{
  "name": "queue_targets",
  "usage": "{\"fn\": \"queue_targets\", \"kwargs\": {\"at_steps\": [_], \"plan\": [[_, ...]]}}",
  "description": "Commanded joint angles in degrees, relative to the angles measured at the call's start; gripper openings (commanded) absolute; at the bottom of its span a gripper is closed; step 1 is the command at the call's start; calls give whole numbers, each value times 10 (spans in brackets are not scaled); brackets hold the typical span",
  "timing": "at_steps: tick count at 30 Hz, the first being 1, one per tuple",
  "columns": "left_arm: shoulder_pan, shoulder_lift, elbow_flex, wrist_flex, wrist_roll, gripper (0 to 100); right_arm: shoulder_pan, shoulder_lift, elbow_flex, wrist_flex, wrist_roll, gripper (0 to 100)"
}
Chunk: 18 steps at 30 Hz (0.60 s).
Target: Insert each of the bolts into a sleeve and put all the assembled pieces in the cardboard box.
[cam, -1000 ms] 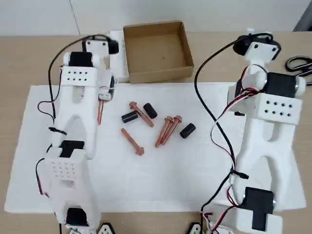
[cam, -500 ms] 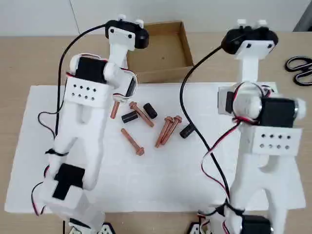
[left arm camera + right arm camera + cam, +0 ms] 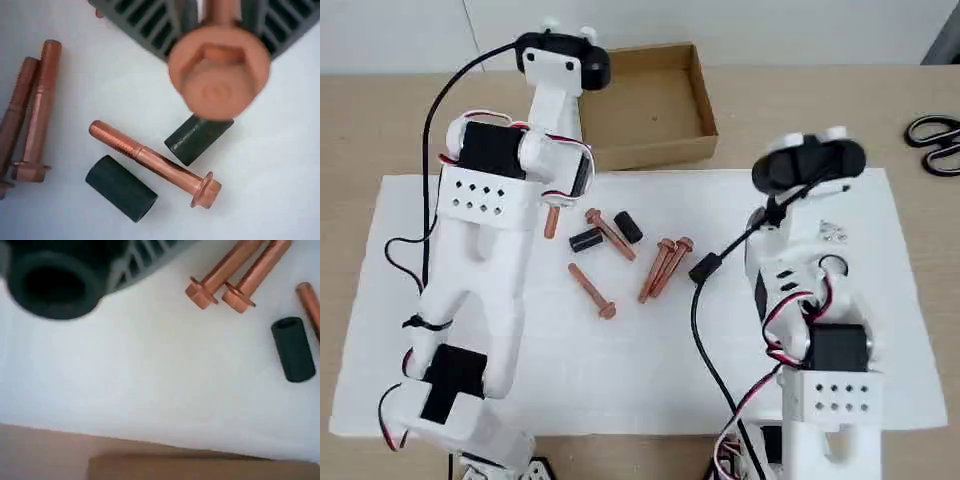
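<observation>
My left claw (image 3: pixel 217 17) is clamping a copper-coloured bolt (image 3: pixel 218 75) by its shank, with the head turned toward my wrist camera. It is hanging over the white mat (image 3: pixel 650 350), above two loose sleeves (image 3: pixel 121 188). My right claw (image 3: pixel 712 265) is gripping a black sleeve (image 3: pixel 52 282) across its outer wall, low over the mat, and the bore is showing open at the end.

Four more bolts (image 3: pixel 665 266) are lying on the mat between my arms. The cardboard box (image 3: pixel 650 153) is sitting beyond them at the mat's far edge.

I am judging the bolt to be stiff, smooth metal: light, but apt to swivel in a pinch. A firm hold on the shank, leaving the tip free, is suiting it. The sleeve is looking light and round, likely to roll if dropped, so I am wanting both its ends left uncovered.
</observation>
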Motion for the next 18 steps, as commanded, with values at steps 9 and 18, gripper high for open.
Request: {"fn": "queue_targets", "kwargs": {"at_steps": [9, 18], "plan": [[37, -33, 59, -53, 7, 6, -51, -160, 98, -28, -14, 4], [91, -38, 86, -146, 102, 6, -55, -443, 360, -214, 12, 4]]}}
